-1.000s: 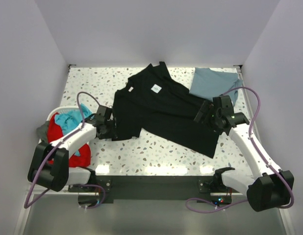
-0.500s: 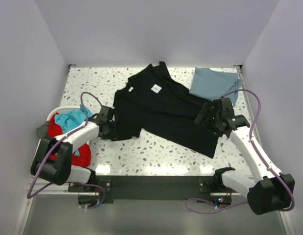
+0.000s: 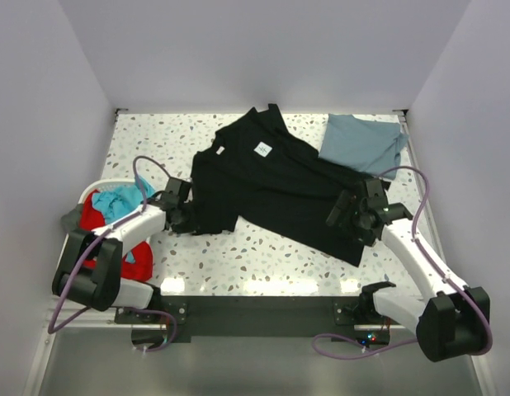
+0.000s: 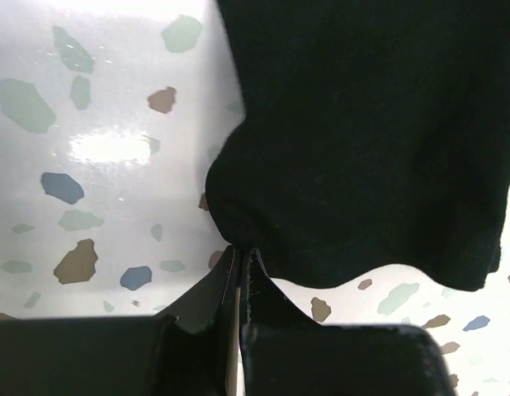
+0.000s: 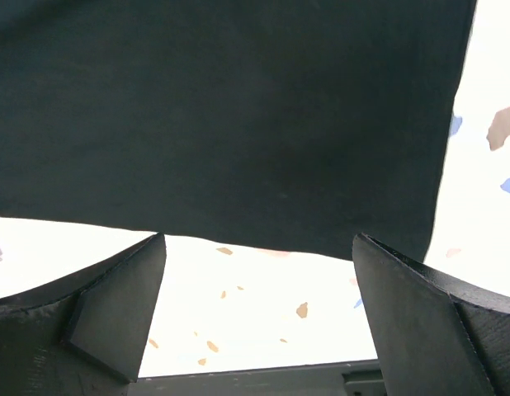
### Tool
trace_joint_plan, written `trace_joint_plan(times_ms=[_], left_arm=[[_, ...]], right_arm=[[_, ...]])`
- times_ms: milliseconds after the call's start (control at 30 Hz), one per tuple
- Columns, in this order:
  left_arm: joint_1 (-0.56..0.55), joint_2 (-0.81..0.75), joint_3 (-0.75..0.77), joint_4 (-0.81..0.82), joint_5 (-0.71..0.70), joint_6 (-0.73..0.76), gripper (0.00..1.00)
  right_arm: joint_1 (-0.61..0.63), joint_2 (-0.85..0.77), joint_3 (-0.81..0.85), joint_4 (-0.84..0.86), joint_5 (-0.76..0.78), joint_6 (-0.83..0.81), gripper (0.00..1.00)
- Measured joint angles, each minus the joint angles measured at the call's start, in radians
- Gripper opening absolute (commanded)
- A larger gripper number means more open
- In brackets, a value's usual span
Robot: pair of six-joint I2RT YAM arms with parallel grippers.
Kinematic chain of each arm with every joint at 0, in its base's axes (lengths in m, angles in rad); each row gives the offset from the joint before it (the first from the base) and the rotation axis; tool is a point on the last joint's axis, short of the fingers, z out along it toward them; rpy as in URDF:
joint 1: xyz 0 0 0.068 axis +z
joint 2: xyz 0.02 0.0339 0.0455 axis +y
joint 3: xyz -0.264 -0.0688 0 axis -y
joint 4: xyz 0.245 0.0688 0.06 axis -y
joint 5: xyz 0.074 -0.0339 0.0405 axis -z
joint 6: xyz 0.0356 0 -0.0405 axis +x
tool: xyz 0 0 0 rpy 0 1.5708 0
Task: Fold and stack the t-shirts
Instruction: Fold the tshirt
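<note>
The black t-shirt [image 3: 267, 186] lies spread on the table, its white neck label [image 3: 262, 149] facing up. The slate-blue t-shirt [image 3: 362, 142] lies at the back right. My left gripper [image 3: 187, 217] is shut on the black shirt's left edge; in the left wrist view its jaws pinch a fold of the black cloth [image 4: 321, 148]. My right gripper [image 3: 351, 216] is open above the shirt's lower right corner, holding nothing; in the right wrist view the black cloth [image 5: 230, 124] lies beyond the spread fingertips [image 5: 123, 297].
A white laundry basket [image 3: 84, 200] with red and blue clothes stands at the left table edge. The speckled table [image 3: 263, 256] shows in front of the shirt. Walls close in the back and both sides.
My right gripper has moved a little down and toward the near edge, over the shirt's lower right corner. My left gripper has stayed on the shirt's left edge.
</note>
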Motion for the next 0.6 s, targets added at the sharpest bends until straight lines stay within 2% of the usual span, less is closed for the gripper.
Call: trace_joint_plan(times_ms=[267, 433, 600], left_arm=[[0.191, 0.025, 0.100, -0.005, 0.087, 0.011, 0.00], [0.213, 0.101, 0.221, 0.004, 0.118, 0.032, 0.00], [0.221, 0.118, 0.247, 0.008, 0.149, 0.045, 0.00]], right_arm=[[0.000, 0.055, -0.103, 0.003, 0.002, 0.039, 0.98], [0.000, 0.069, -0.105, -0.014, 0.042, 0.053, 0.98], [0.003, 0.068, -0.111, -0.046, 0.084, 0.064, 0.95]])
